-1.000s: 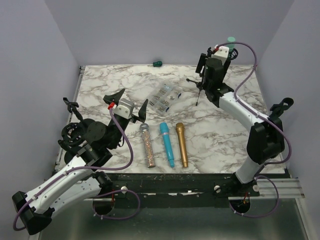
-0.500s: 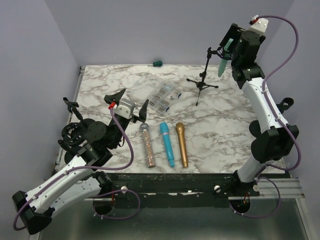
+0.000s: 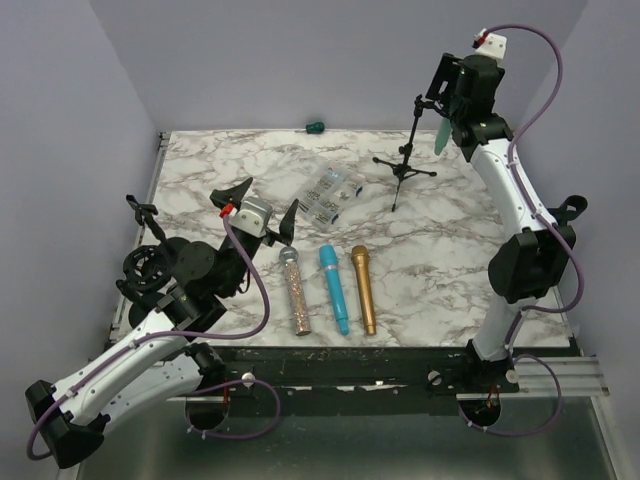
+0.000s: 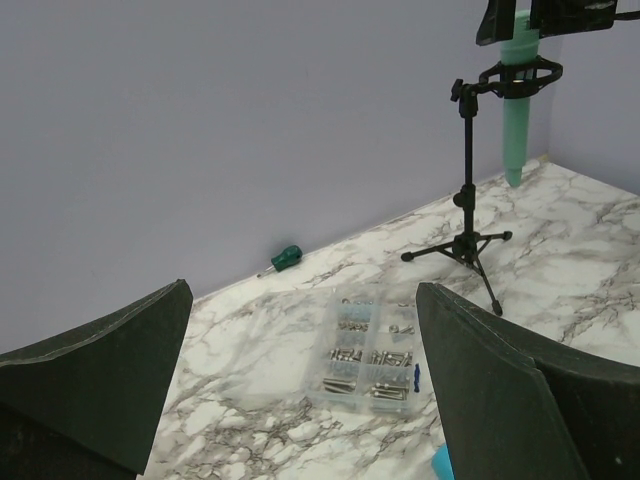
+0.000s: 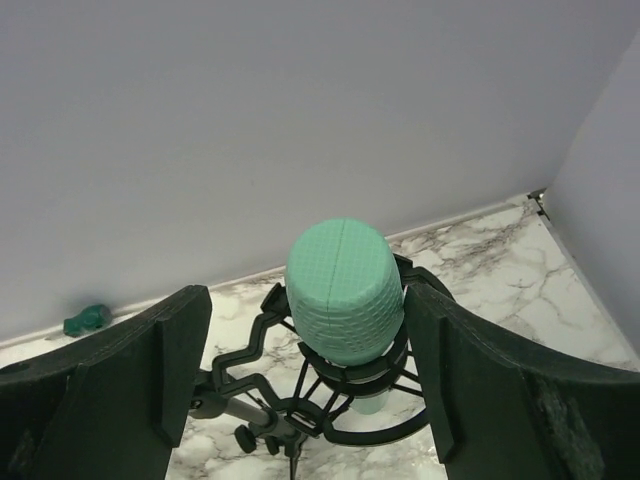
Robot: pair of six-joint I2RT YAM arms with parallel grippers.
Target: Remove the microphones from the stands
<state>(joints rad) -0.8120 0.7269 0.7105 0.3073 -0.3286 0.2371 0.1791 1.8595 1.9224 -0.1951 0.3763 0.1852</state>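
Left of centre in the overhead view, the left gripper hangs above the marble table, its fingers spread wide with nothing between them. Right of centre, the stand is upright on its tripod near the back edge. At the upper right, the mint-green microphone sits head-up in the stand's cradle. The right gripper is poised over it, fingers parted on either side of the head and apparently not touching. Nothing looks removed yet: closing, gripping and lifting out remain. No brand, label or writing is legible.

Robot lab cell; marble-print table boxed by plain lilac walls.
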